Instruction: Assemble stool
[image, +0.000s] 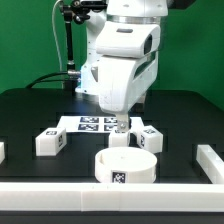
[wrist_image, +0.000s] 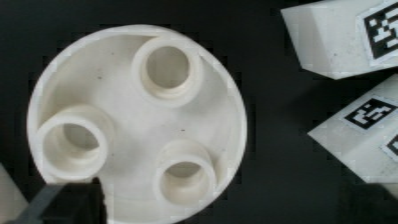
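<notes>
White round plastic seat lay sockets-up, white block leg near on exterior view's right, prob. for easy insertion; gripper hovered beyond, open.

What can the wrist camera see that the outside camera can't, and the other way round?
Only the wrist view shows the three round sockets inside the white plastic ring-shaped seat. Only the exterior view shows the white robot arm, the flat white marker board and a lone white block leg on the exterior view's left. Both show the seat and tagged block legs beside it.
</notes>
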